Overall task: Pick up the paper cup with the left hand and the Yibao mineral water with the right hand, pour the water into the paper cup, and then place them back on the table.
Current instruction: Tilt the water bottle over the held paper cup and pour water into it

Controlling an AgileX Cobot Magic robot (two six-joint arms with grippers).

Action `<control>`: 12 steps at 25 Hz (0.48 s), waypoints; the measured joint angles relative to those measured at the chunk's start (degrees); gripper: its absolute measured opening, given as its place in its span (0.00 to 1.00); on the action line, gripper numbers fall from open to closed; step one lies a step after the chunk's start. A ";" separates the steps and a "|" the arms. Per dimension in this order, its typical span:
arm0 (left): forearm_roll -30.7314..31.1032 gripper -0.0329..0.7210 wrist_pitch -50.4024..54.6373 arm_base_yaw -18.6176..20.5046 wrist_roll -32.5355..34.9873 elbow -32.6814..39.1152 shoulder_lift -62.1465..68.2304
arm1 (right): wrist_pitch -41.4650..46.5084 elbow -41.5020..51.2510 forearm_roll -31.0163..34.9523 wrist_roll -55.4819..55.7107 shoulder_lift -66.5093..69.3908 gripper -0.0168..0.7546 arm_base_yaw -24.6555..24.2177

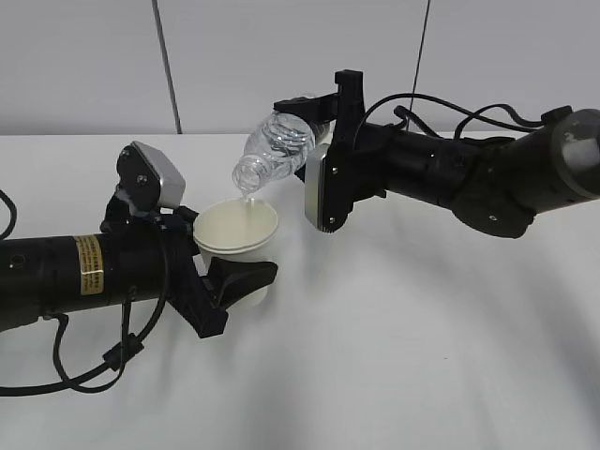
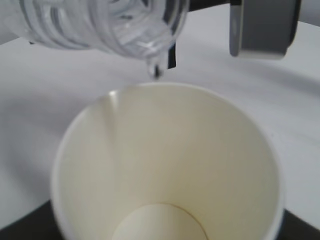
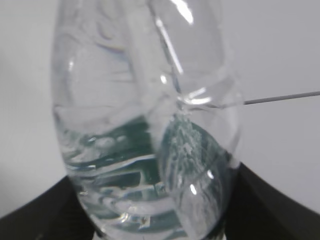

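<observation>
My left gripper (image 1: 230,281) is shut on the white paper cup (image 1: 236,230) and holds it upright above the table (image 1: 422,356). My right gripper (image 1: 323,117) is shut on the clear ribbed Yibao bottle (image 1: 274,150), tilted mouth-down to the left. Its mouth is just above the cup's far rim and a thin stream of water falls into the cup. In the left wrist view the cup (image 2: 170,165) fills the frame, cream inside, with the bottle's neck (image 2: 150,35) dripping above it. In the right wrist view the bottle (image 3: 145,130) fills the frame between dark fingers (image 3: 280,210).
The right arm's grey camera plate (image 1: 319,192) hangs close to the right of the cup and shows in the left wrist view (image 2: 262,30). Black cables (image 1: 103,361) loop under the left arm. A grey wall stands behind the table.
</observation>
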 joint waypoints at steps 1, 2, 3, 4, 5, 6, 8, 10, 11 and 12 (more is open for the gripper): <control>0.02 0.63 0.00 0.00 0.00 0.00 0.00 | 0.00 0.00 0.00 -0.39 0.00 0.65 0.00; 0.12 0.63 0.00 0.00 0.00 0.00 0.00 | 0.00 0.00 0.14 -0.69 0.00 0.65 0.00; 0.21 0.63 -0.06 0.00 0.00 0.00 0.00 | 0.00 0.00 0.14 -0.82 0.00 0.65 0.00; 0.43 0.63 -0.06 0.00 0.00 0.00 0.00 | 0.00 0.00 0.14 -0.92 0.00 0.65 0.00; 0.76 0.63 -0.06 0.00 0.00 0.00 0.00 | 0.00 0.00 0.14 -1.05 0.00 0.65 0.00; 0.96 0.63 -0.06 0.00 0.00 0.00 0.00 | 0.00 0.00 0.14 -1.53 0.00 0.65 0.00; 1.33 0.63 -0.11 0.00 0.00 0.00 0.00 | 0.00 0.00 0.26 -1.98 0.00 0.65 0.00; 1.41 0.63 -0.22 0.00 0.00 0.00 0.00 | 0.00 0.00 0.47 -2.35 0.00 0.65 0.00; 1.50 0.63 -0.22 0.00 0.00 0.00 0.00 | 0.00 0.00 0.73 -2.67 0.00 0.65 0.00; 1.48 0.63 -0.22 0.00 0.00 0.00 0.00 | 0.00 0.00 0.83 -2.93 0.00 0.65 0.00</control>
